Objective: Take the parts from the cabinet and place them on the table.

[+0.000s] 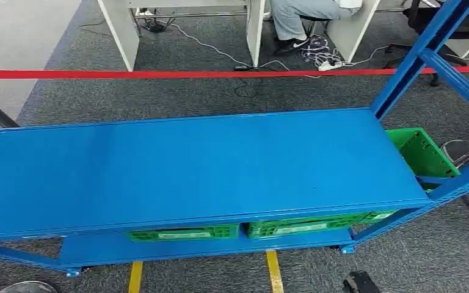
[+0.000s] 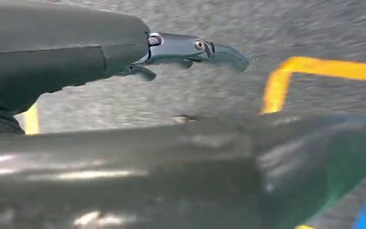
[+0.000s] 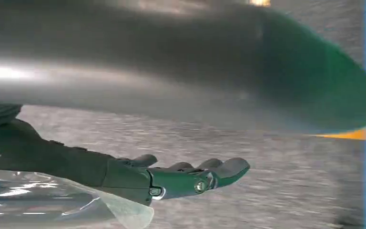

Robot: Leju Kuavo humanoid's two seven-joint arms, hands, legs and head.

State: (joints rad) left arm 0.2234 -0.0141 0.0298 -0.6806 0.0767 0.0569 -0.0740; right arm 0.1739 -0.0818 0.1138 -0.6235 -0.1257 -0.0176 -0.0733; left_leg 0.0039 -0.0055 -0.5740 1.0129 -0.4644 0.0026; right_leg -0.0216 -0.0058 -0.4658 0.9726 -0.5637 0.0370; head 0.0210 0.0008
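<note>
The blue cabinet (image 1: 207, 159) stands right in front of me, and its top shelf is bare. Under that shelf sit two green crates (image 1: 183, 232) (image 1: 305, 227); their contents are hidden. A third green crate (image 1: 421, 152) pokes out at the right end. My left hand (image 2: 190, 50) hangs over the grey carpet with its fingers stretched out and nothing in them. My right hand (image 3: 181, 179) also hangs with its fingers straight, and it is empty; some clear plastic shows near the wrist.
A red barrier tape (image 1: 220, 74) runs across behind the cabinet. Beyond it are white desks (image 1: 119, 30), floor cables and a seated person (image 1: 299, 18). Yellow floor lines (image 1: 273, 268) run under the cabinet's front. Blue uprights (image 1: 415, 55) rise at the right.
</note>
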